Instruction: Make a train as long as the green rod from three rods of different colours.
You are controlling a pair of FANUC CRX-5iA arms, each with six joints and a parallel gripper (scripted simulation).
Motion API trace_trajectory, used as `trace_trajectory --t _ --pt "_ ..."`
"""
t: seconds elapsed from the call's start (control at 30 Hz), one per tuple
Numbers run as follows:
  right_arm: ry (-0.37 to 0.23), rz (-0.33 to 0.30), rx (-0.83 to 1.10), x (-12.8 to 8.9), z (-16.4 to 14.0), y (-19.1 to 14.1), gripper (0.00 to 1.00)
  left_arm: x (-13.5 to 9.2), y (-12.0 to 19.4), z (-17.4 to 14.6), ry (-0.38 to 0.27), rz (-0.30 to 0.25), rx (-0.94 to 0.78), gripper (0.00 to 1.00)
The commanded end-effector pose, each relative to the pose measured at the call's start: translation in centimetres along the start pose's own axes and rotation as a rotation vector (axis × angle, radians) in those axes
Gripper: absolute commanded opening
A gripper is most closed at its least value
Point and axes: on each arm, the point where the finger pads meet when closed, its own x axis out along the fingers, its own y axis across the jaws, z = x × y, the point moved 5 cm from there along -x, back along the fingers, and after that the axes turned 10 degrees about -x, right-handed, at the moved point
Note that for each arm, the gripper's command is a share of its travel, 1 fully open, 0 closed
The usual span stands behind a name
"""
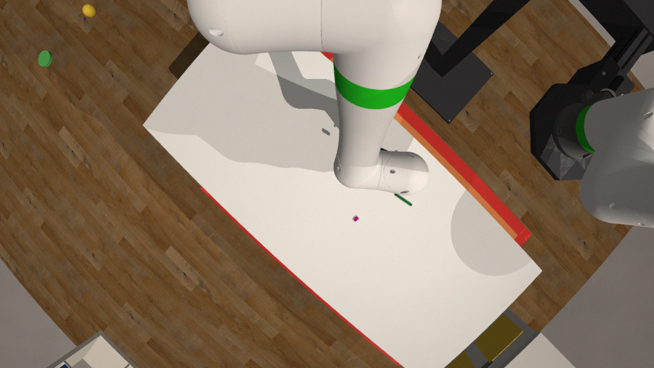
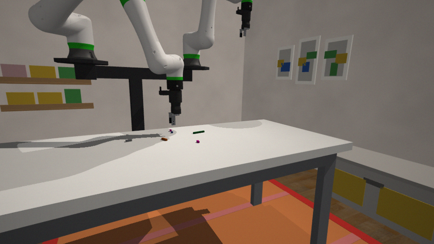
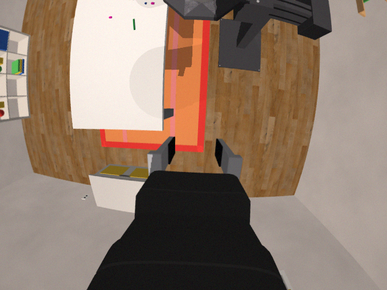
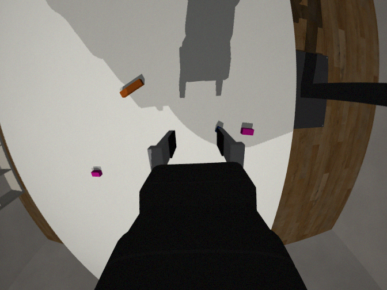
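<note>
The green rod point(image 1: 403, 199) point(image 2: 198, 132) point(image 3: 133, 24) lies alone. One magenta rod point(image 1: 355, 218) point(image 2: 197, 141) point(image 3: 110, 17) point(image 4: 96, 173) lies apart from the others. A second magenta rod point(image 2: 170, 130) point(image 3: 152, 3) point(image 4: 247, 131) lies near the blue rod point(image 2: 172, 132) point(image 3: 145, 3) point(image 4: 217, 127). The orange rod point(image 2: 163, 139) point(image 4: 132, 88) and grey rod point(image 1: 325, 132) point(image 2: 128, 140) lie separately. My right gripper point(image 2: 172, 123) point(image 4: 196, 137) is open and empty above the table; its one finger partly hides the blue rod in the right wrist view. My left gripper point(image 2: 242, 34) point(image 3: 195, 145) is open and empty, high up beyond the table's end.
The white table point(image 1: 411, 283) point(image 2: 258, 142) point(image 3: 99, 77) carries the rods. The right arm point(image 1: 365, 132) hangs over it and hides part of it in the top view. The dark arm stand point(image 2: 137, 103) is behind the table.
</note>
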Motion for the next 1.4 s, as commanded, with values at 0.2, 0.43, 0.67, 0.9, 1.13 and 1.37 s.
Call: trace_trajectory --t 0.2,0.43,0.67,0.9,1.13,1.37 --pt "0.020 -0.016 0.338 -0.1 0.0 1.1 1.00 -0.1 0.0 0.0 -0.002 -0.001 0.000 1.00" --pt "0.018 -0.018 0.527 -0.2 0.0 1.7 1.00 -0.1 0.0 0.0 -0.002 -0.001 0.000 1.00" --pt "0.017 -0.020 0.728 -0.2 0.1 2.3 1.00 -0.1 0.0 0.0 -0.002 -0.001 0.000 1.00" --pt "0.015 -0.021 0.922 -0.2 0.3 2.8 1.00 -0.1 0.0 0.0 -0.002 -0.001 0.000 1.00" --pt "0.013 -0.023 1.118 -0.2 0.5 3.2 1.00 -0.1 0.0 0.0 -0.002 -0.001 0.000 1.00" --pt "0.011 -0.025 1.290 -0.3 0.7 3.5 1.00 -0.1 0.0 0.0 -0.002 -0.001 0.000 1.00"
